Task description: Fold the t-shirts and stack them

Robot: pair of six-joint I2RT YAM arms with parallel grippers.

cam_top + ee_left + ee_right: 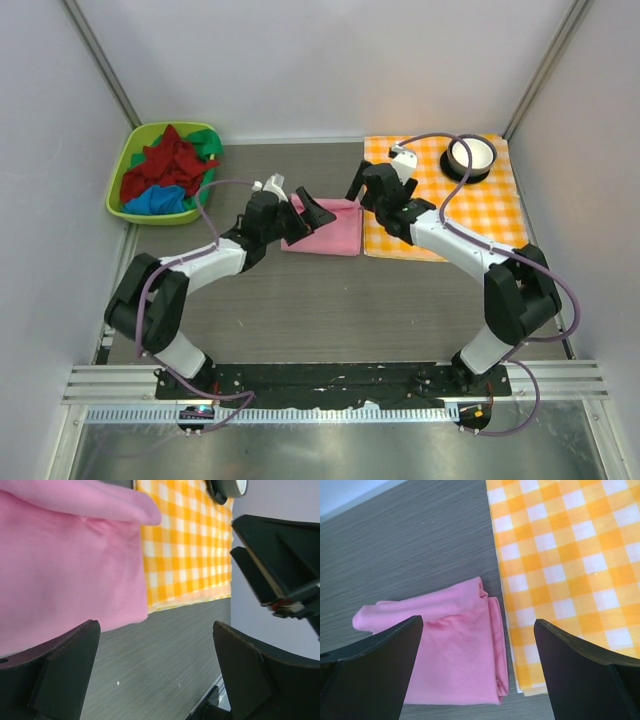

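Folded on the counter [300, 300], far middle, just beside the checked cloth [480, 215]: light pink t-shirt [335, 232]. Over it, jaws spread wide, gripping nothing: left tool [155, 627], right tool [477, 625]. Heaped in green bin [115, 200], far left corner: red, green, blue t-shirts [170, 170].

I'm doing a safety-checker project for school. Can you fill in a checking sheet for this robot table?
Surface: grey wood-grain table, flat.
Job's things: pink t-shirt folded, beside the checked cloth; red t-shirt, green t-shirt and blue t-shirt heaped in the green bin.
Clutter: white bowl on the checked cloth.
Grippers: left gripper and right gripper both open by the pink t-shirt, holding nothing.
Cables: purple cable looped along each arm; no snag seen.
Surroundings: plain grey walls; nothing else seen.
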